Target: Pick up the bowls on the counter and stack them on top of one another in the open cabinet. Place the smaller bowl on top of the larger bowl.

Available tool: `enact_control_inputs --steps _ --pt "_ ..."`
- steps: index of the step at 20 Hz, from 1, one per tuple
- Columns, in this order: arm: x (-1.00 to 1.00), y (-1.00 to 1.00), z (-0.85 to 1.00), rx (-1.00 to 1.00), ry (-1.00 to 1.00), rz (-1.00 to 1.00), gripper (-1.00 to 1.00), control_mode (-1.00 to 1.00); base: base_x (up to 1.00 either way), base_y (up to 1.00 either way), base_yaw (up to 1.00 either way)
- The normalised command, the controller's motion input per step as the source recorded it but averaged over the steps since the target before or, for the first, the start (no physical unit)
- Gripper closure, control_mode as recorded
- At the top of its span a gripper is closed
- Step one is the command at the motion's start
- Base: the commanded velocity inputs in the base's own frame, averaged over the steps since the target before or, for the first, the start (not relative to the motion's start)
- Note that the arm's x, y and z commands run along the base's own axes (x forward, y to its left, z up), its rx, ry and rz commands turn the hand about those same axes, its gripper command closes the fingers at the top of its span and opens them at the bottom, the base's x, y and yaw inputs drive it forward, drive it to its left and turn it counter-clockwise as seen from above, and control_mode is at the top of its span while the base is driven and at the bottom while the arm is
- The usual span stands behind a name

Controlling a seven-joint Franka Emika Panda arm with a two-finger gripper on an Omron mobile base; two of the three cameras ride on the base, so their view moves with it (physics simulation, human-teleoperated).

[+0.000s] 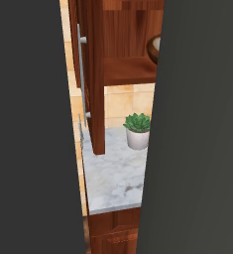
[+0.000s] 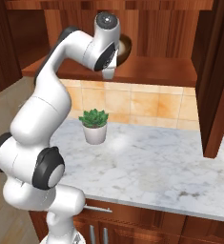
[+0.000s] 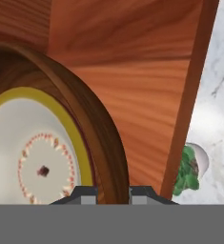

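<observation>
A dark brown bowl (image 3: 101,143) with a cream inside ringed in yellow looms large in the hand view, over the wooden shelf of the open cabinet (image 3: 132,95). Its thick rim runs between my gripper's (image 3: 111,193) two finger tips, which are shut on it. From the right base view the bowl (image 2: 125,47) shows just behind my hand, and the gripper (image 2: 109,71) points down at the shelf's (image 2: 151,71) front edge. The left base view catches a sliver of the bowl (image 1: 155,48) on the shelf (image 1: 128,69). Whether a second bowl sits nested with it I cannot tell.
A white pot with a green succulent (image 2: 95,125) stands on the marble counter (image 2: 156,162) below the cabinet. The open cabinet door (image 1: 95,74) with its silver bar handle (image 1: 81,74) hangs over the counter's end. Dark panels flank the left base view.
</observation>
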Motion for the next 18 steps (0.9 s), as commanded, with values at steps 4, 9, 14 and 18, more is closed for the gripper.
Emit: enact_control_inputs --steps 4,9,14,18 --pt "0.36 0.0 0.0 0.0 0.0 0.0 1.0 -1.0 0.0 0.0 0.0" --pt "0.28 0.0 0.0 0.0 0.02 0.0 1.0 -1.0 0.0 0.0 0.0" --pt "0.1 0.0 0.0 0.0 0.03 0.0 1.0 -1.0 0.0 0.0 0.0" --pt "0.07 0.0 0.0 0.0 0.03 0.0 -1.0 -1.0 0.0 0.0 0.0"
